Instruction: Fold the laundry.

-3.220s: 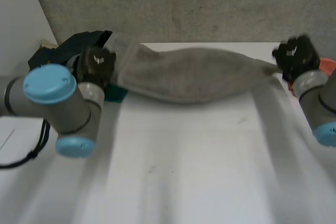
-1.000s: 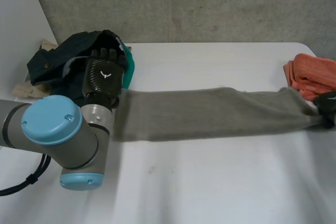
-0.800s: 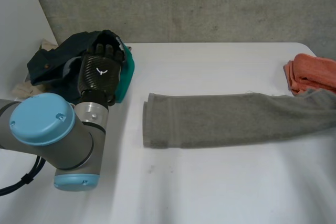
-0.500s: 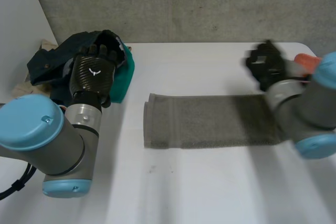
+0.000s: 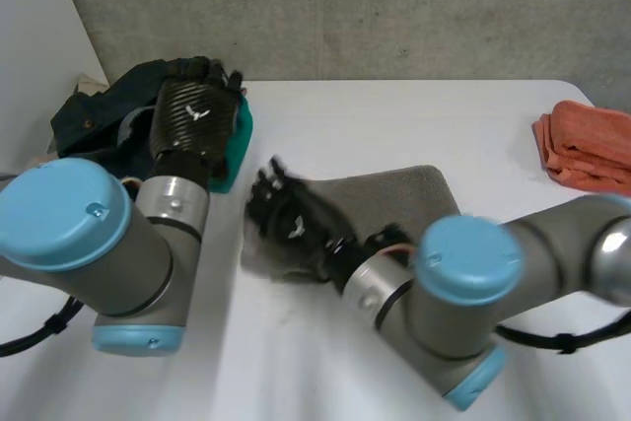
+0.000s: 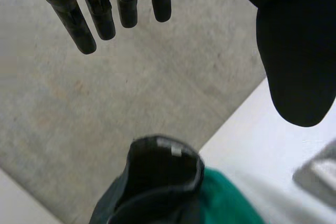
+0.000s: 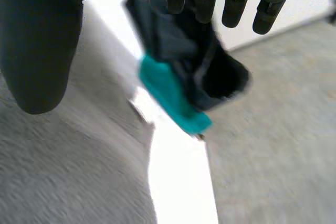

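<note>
A grey towel (image 5: 394, 199) lies doubled over on the white table (image 5: 394, 110), near the middle. My right hand (image 5: 288, 229) hovers over the towel's left end, its arm reaching across from the right. In the right wrist view this hand (image 7: 37, 51) is open with straight fingers, and the grey towel (image 7: 63, 182) lies under its palm, not gripped. My left hand (image 5: 197, 120) is up at the back left over a heap of clothes. Its own view shows the left hand (image 6: 296, 51) open and holding nothing.
A heap of dark clothes (image 5: 99, 110) with a teal piece (image 5: 235, 150) sits at the table's back left, just beyond the towel. A folded orange cloth (image 5: 592, 150) lies at the right edge. The teal piece (image 7: 170, 100) is past my right fingertips.
My right hand carried the towel's right end over to its left end, doubling the towel, and opened. My left hand let go of the left end and rose towards the clothes heap.
</note>
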`<action>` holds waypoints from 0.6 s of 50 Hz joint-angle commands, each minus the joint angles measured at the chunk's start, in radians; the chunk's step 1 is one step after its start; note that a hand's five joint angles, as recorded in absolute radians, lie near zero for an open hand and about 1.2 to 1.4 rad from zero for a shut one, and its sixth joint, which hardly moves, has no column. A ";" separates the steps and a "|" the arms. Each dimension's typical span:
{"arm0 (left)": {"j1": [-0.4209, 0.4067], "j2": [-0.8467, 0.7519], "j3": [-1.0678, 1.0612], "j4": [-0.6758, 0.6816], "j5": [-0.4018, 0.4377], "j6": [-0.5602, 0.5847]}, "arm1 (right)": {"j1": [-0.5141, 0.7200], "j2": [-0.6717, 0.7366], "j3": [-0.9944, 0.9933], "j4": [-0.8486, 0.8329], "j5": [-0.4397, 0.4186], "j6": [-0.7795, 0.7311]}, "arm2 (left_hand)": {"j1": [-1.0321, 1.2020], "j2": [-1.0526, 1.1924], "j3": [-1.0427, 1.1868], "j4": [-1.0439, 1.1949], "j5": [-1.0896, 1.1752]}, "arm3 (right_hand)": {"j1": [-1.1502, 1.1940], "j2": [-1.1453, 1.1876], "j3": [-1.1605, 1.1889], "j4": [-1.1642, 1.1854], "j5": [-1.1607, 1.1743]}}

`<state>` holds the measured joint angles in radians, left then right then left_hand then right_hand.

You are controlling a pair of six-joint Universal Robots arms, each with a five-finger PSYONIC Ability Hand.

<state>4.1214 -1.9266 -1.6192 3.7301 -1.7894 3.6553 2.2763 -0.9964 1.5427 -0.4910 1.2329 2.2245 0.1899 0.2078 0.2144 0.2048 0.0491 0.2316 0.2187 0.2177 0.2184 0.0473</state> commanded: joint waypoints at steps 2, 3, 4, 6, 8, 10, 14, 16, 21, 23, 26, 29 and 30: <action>-0.079 -0.107 0.136 -0.006 0.057 -0.066 | -0.205 -0.214 0.114 0.101 0.053 0.484 | -0.015 -0.033 -0.040 -0.030 -0.049 | -0.057 -0.044 -0.043 -0.044 -0.047; -0.085 -0.123 0.146 -0.007 0.067 -0.069 | -0.228 -0.217 0.116 0.127 0.057 0.512 | -0.015 -0.033 -0.040 -0.030 -0.049 | -0.057 -0.044 -0.043 -0.044 -0.047; -0.101 -0.164 0.169 -0.015 0.080 -0.072 | -0.251 -0.218 0.120 0.158 0.062 0.533 | -0.015 -0.033 -0.040 -0.030 -0.049 | -0.057 -0.044 -0.043 -0.044 -0.047; -0.110 -0.213 0.199 -0.032 0.087 -0.072 | -0.311 -0.212 0.126 0.227 0.068 0.540 | -0.015 -0.033 -0.040 -0.030 -0.049 | -0.057 -0.044 -0.043 -0.044 -0.047; -0.115 -0.279 0.246 -0.076 0.084 -0.072 | -0.348 -0.203 0.131 0.265 0.069 0.524 | -0.015 -0.033 -0.040 -0.030 -0.049 | -0.057 -0.044 -0.043 -0.044 -0.047; -0.116 -0.316 0.274 -0.116 0.081 -0.070 | -0.391 -0.176 0.135 0.296 0.073 0.488 | -0.015 -0.033 -0.039 -0.029 -0.048 | -0.057 -0.044 -0.043 -0.044 -0.047; -0.121 -0.359 0.311 -0.235 0.068 -0.072 | -0.442 -0.102 0.134 0.319 0.105 0.391 | -0.012 -0.030 -0.036 -0.026 -0.045 | 0.137 0.150 0.151 0.150 0.147; -0.124 -0.357 0.309 -0.266 0.059 -0.075 | -0.463 -0.073 0.128 0.319 0.137 0.325 | -0.012 -0.030 -0.036 -0.026 -0.045 | 0.535 0.548 0.549 0.548 0.545; -0.130 -0.304 0.265 -0.320 0.036 -0.086 | -0.460 -0.065 0.113 0.315 0.212 0.210 | -0.012 -0.030 -0.036 -0.026 -0.045 | 1.165 1.178 1.179 1.178 1.174; -0.125 -0.233 0.222 -0.323 0.030 -0.089 | -0.462 -0.071 0.105 0.302 0.235 0.193 | -0.012 -0.030 -0.036 -0.026 -0.045 | 1.165 1.178 1.179 1.178 1.174; -0.122 -0.154 0.167 -0.323 0.028 -0.100 | -0.446 -0.079 0.079 0.253 0.269 0.167 | -0.012 -0.030 -0.036 -0.026 -0.045 | 1.165 1.178 1.179 1.178 1.174; -0.121 -0.095 0.119 -0.325 0.027 -0.118 | -0.350 -0.126 0.044 0.207 0.267 0.181 | -0.012 -0.030 -0.036 -0.026 -0.045 | 1.165 1.178 1.179 1.178 1.174; -0.121 -0.080 0.108 -0.325 0.027 -0.121 | -0.319 -0.140 0.030 0.204 0.267 0.182 | -0.015 -0.032 -0.039 -0.029 -0.048 | 1.165 1.178 1.179 1.178 1.174</action>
<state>3.9965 -2.1259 -1.4231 3.4007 -1.7602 3.5591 1.8350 -1.0734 1.6288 -0.2204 1.4826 2.4021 0.1877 0.2025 0.2079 0.2000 0.0491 1.0617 1.1785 1.1948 1.2005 0.9982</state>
